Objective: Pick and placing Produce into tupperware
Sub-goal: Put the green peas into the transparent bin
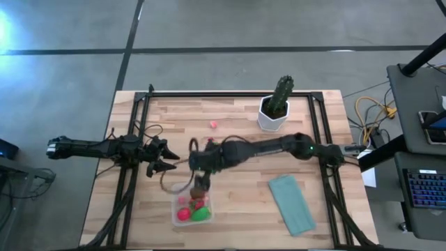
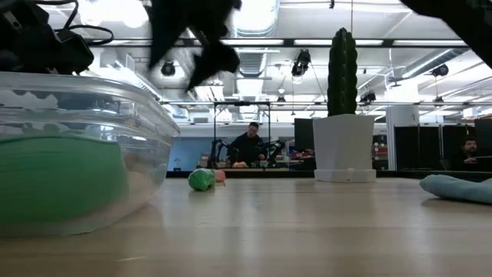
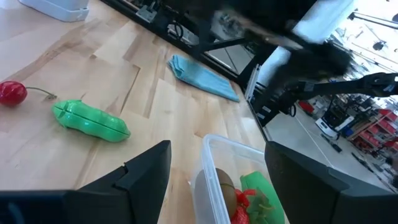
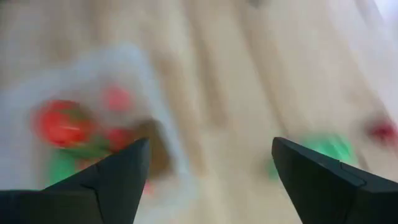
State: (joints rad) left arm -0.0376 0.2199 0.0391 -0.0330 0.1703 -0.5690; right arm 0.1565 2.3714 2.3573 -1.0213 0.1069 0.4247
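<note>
**Worktop stock, both arms over the wood**

- Tupperware: clear square tub near the worktop's 6 o'clock edge, toward 7 o'clock of centre. Inside it I count a green piece, red and pink bits and a brown round piece.
- Produce outside the tub: a green pod and a red cherry with stem lie on the bare wood, seen from my left wrist; a small pink bit lies near 12 o'clock, well left of the cactus pot.
- My right gripper: above the tub's 12 o'clock rim; jaws spread wide with nothing between them.
- My left gripper: at the worktop's 9 o'clock side, pointed at the tub; jaws apart, empty.
- Cactus in white pot: upright at 1 o'clock.
- Teal cloth: flat at 4 o'clock, well apart from the tub.
- Person: seated in the room behind the worktop.
</note>
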